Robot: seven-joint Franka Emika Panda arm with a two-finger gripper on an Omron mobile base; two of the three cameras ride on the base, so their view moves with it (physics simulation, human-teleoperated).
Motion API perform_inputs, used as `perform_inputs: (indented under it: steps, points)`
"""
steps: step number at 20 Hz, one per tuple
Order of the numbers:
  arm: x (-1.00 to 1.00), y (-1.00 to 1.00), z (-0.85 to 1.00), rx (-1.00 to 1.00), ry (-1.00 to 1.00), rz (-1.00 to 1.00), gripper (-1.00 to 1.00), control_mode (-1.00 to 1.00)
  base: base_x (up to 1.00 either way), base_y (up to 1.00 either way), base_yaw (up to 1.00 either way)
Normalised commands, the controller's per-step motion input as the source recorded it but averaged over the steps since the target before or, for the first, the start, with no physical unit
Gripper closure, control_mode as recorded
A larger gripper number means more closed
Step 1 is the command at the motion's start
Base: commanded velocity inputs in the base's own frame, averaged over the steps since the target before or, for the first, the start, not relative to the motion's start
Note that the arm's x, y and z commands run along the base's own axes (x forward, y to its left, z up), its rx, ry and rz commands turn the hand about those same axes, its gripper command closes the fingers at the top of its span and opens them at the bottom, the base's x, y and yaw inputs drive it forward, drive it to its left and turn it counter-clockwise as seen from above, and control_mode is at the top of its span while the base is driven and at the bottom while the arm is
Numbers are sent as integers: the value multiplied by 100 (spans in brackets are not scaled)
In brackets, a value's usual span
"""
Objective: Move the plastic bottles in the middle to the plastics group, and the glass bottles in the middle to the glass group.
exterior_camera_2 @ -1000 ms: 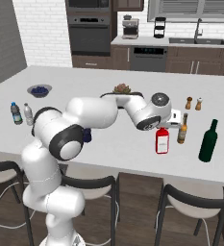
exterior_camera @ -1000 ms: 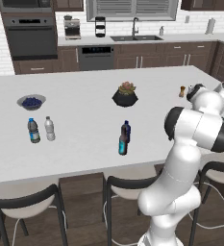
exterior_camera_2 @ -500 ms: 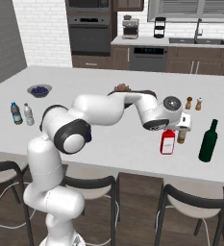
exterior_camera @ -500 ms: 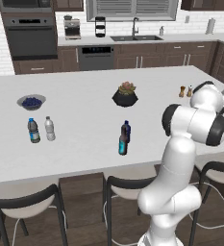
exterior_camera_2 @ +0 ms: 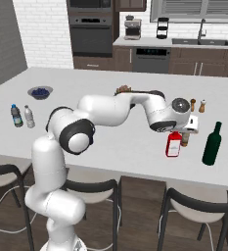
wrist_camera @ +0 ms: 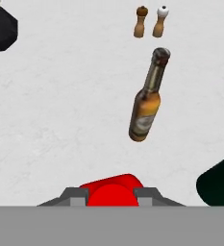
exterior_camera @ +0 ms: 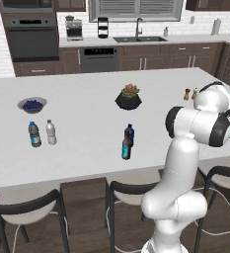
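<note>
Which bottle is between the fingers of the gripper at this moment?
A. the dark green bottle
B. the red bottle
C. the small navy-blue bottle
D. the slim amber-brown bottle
B: in the hand view the red bottle sits between the gripper fingers, while the amber-brown bottle stands apart on the counter and the navy-blue bottle is far off mid-counter.

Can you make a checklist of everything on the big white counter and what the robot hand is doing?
Surface: white counter, no spills seen.
Job's things: red bottle beside amber bottle and green bottle; navy bottle and teal-label bottle mid-counter; two water bottles at far left.
Clutter: shakers, plant pot, blueberry bowl.
Gripper: gripper around the red bottle's top; grip cannot be told.
Cables: nothing seen.
Surroundings: stools, oven, sink.
</note>
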Motion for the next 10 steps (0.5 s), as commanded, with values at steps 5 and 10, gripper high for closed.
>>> perform_inputs:
  steps: [5,10]
  points:
    - [27,-18,0,0,0,0,100,-100,0,0,0]
    - [3,-32,0,0,0,-1,100,-100,0,0,0]
